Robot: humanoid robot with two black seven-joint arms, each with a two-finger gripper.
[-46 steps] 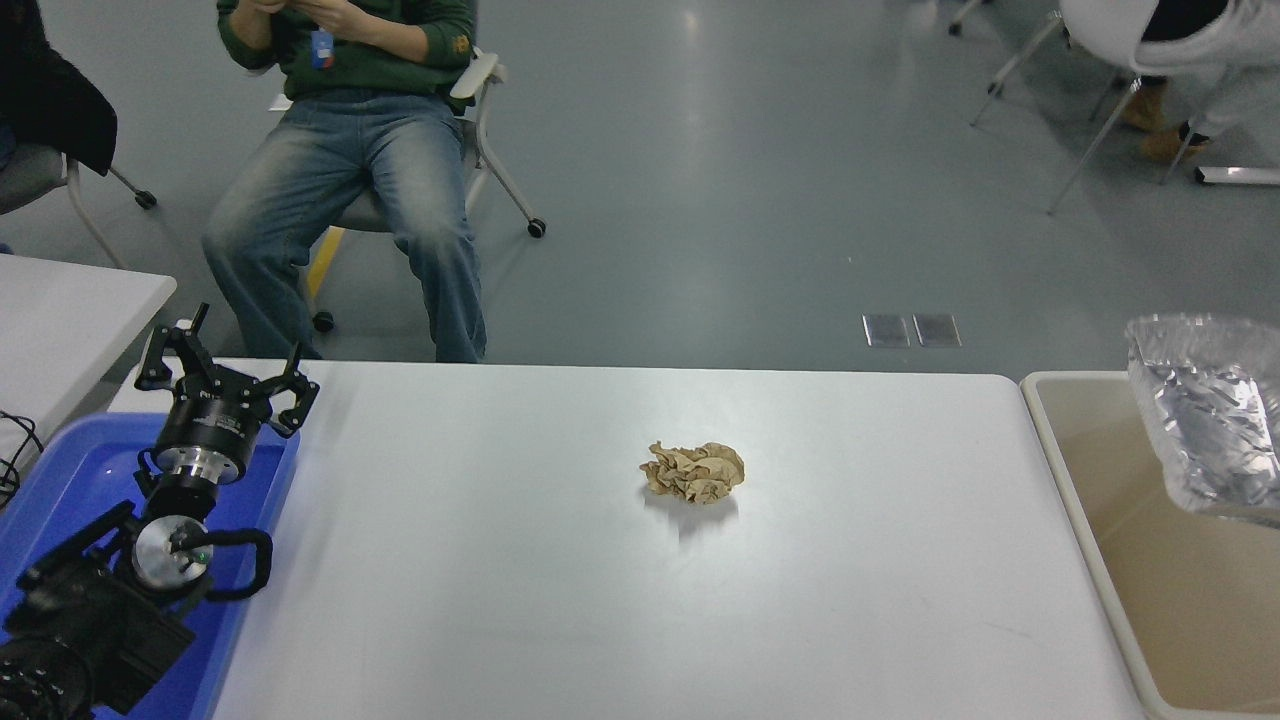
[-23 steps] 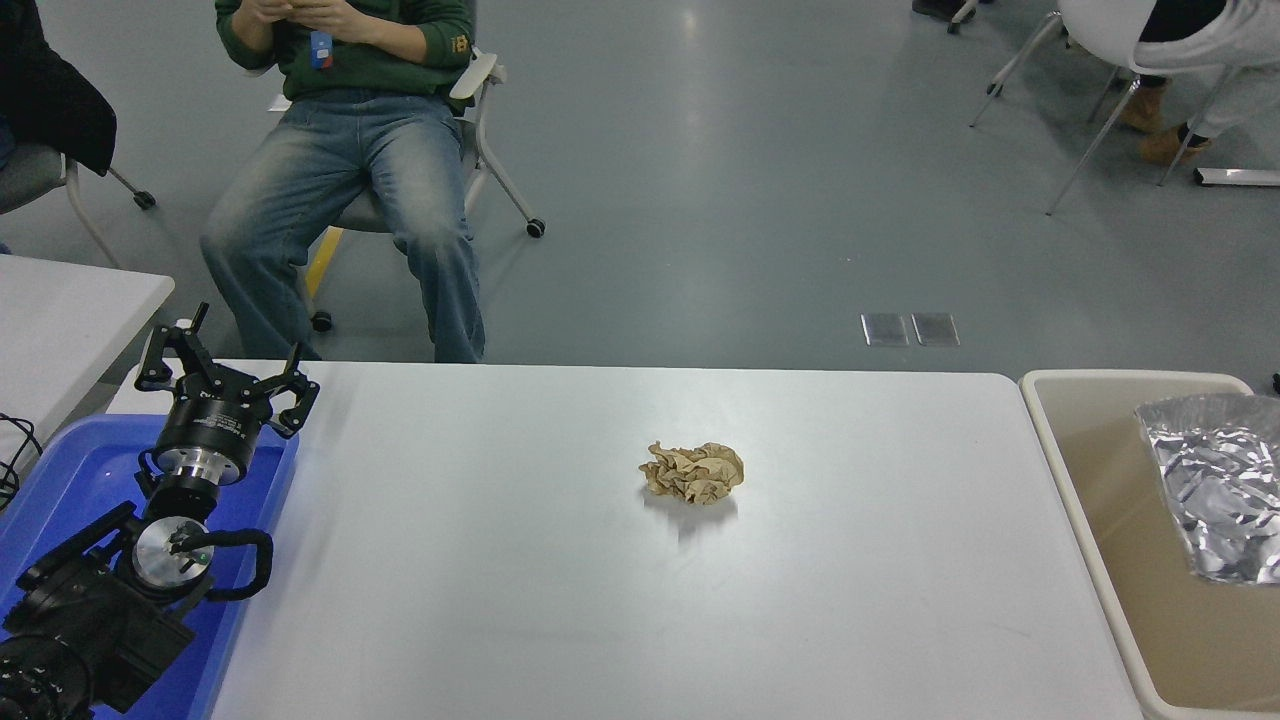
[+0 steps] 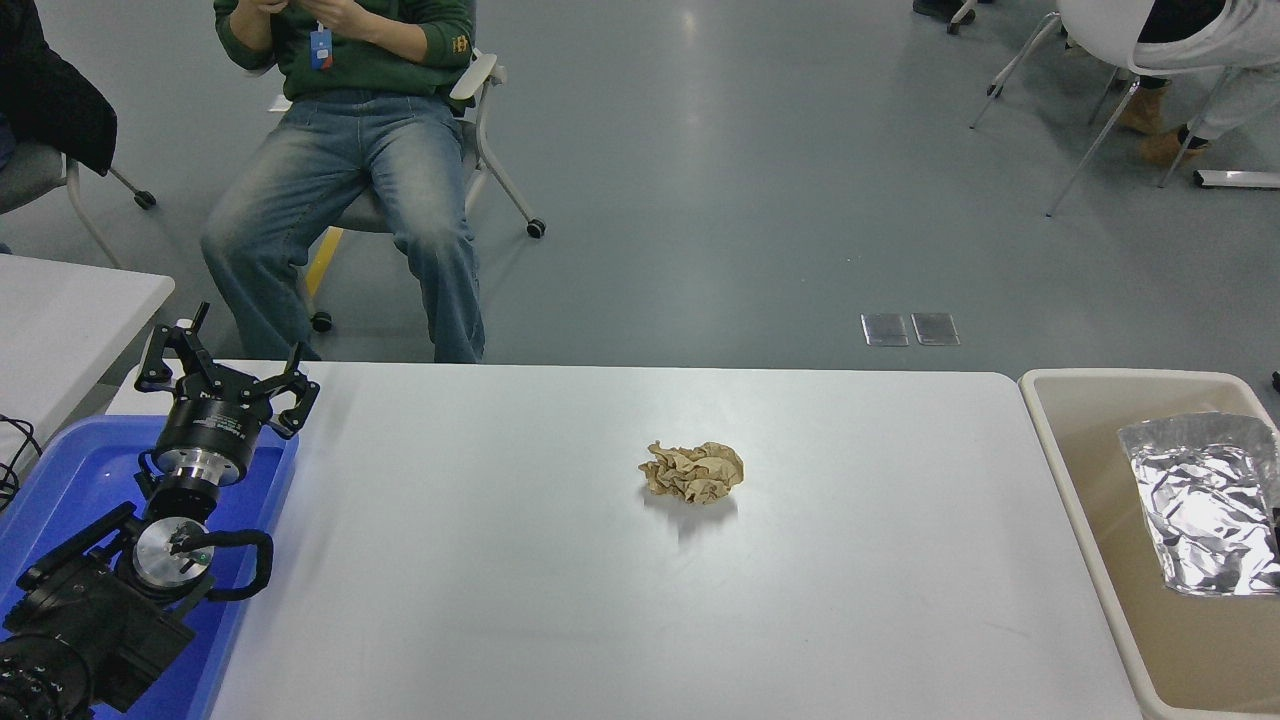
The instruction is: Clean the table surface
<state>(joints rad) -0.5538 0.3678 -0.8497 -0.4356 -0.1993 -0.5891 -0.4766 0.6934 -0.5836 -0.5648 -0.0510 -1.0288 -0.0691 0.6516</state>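
The large white table surface [image 3: 520, 600] fills the lower middle of the head view. A crumpled brown paper ball [image 3: 693, 472] lies near its middle. A crinkled silver foil bag [image 3: 1205, 505] is held by my right gripper over the beige bin [image 3: 1075, 480] at the table's right end. My left gripper [image 3: 225, 370] is parked at the lower left above a blue tray [image 3: 60, 480], fingers spread open and empty. My right gripper is out of view; only a small dark sliver shows at the right edge.
A person in jeans and a green top [image 3: 340, 170] sits on a wheeled chair at the far left side. A smaller white table [image 3: 70, 310] stands at the left. Another chair [image 3: 1110, 60] and a person's legs are at the top right.
The silver foil bag has been lowered from above the bin's far right down toward the bin and is still held over it. The left arm and the paper ball have not moved.
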